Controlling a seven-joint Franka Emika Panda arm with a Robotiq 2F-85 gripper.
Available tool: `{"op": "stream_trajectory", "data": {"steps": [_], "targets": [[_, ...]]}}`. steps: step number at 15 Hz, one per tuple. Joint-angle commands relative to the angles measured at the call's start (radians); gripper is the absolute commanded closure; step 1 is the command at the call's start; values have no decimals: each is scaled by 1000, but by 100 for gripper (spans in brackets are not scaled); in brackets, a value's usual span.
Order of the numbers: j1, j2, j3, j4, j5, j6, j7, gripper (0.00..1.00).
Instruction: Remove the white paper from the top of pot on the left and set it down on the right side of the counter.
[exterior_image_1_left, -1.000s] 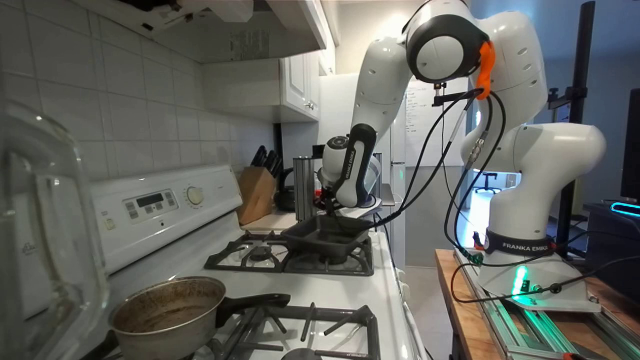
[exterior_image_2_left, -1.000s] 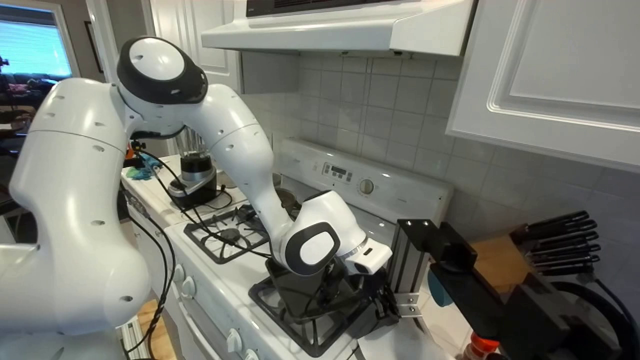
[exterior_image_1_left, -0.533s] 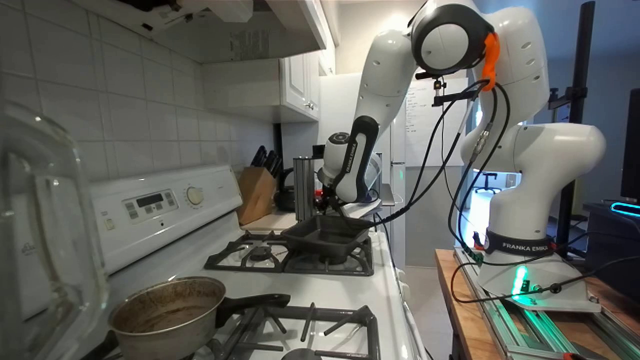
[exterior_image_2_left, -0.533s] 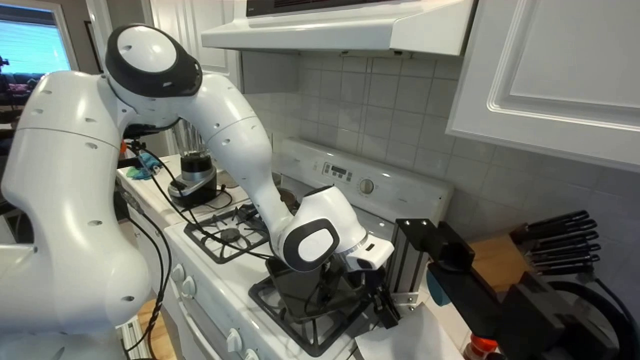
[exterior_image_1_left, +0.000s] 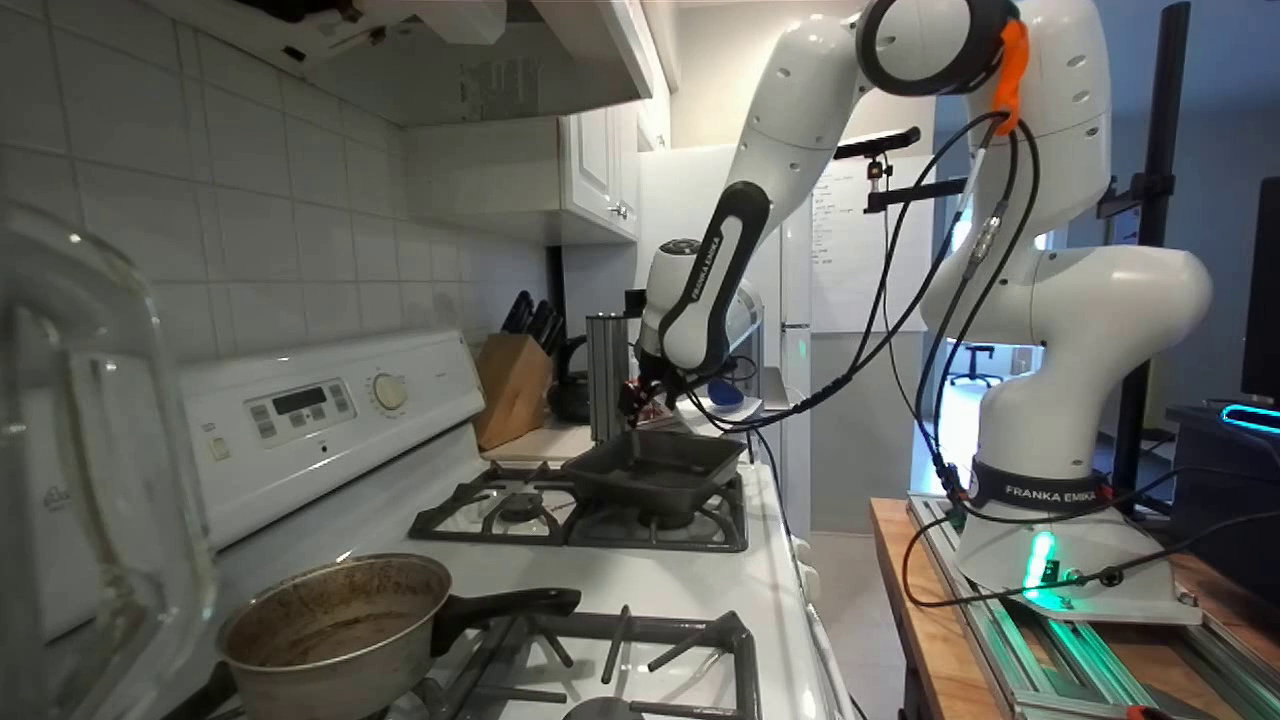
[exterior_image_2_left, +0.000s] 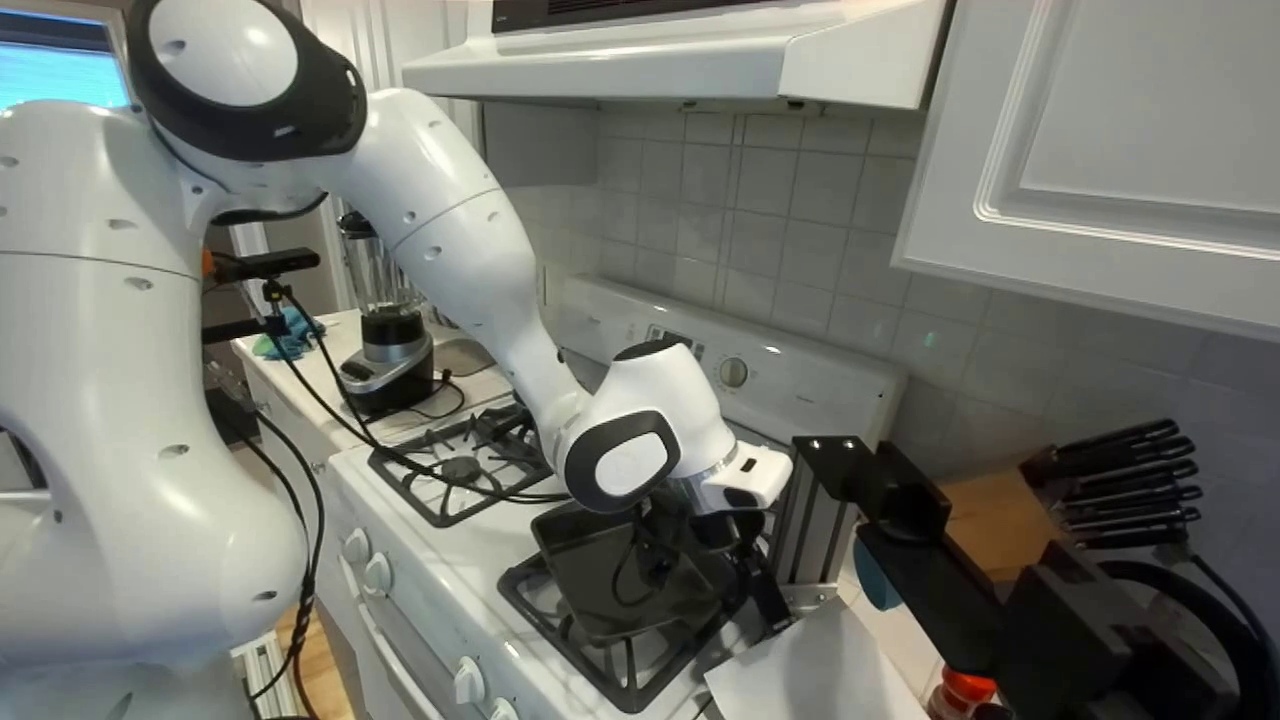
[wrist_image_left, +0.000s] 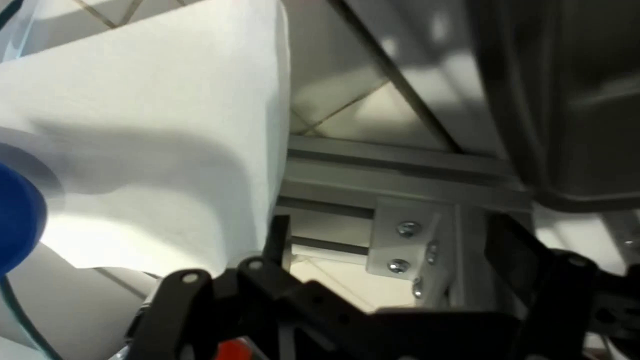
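Observation:
The white paper (wrist_image_left: 165, 100) lies at the counter end beyond the stove, off the pot; in an exterior view the paper (exterior_image_2_left: 815, 670) is spread almost flat. My gripper (wrist_image_left: 397, 245) stands wide open just above and beside the paper's edge, nothing between its fingers. One finger (wrist_image_left: 276, 240) overlaps that edge in the wrist view; whether it touches I cannot tell. The pot (exterior_image_1_left: 335, 650), a small worn saucepan with a dark handle, sits uncovered on the near burner, far from the gripper. In the view from the opposite end, the arm hides the pot.
A dark square griddle pan (exterior_image_1_left: 655, 475) is on the burner right beside the gripper. An upright metal profile (exterior_image_1_left: 605, 380) and a knife block (exterior_image_1_left: 512, 390) stand behind. A blue round object (wrist_image_left: 17, 215) sits by the paper. A black camera mount (exterior_image_2_left: 930, 560) juts into the foreground.
The gripper has opened and lifted a little away from the counter, the arm's elbow rising and drawing back. The paper stays behind on the counter, more of it showing.

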Motion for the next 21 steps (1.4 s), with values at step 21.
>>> {"op": "stream_trajectory", "data": {"steps": [21], "targets": [[605,227,-734,43,-91,-648,-128,0]]}}
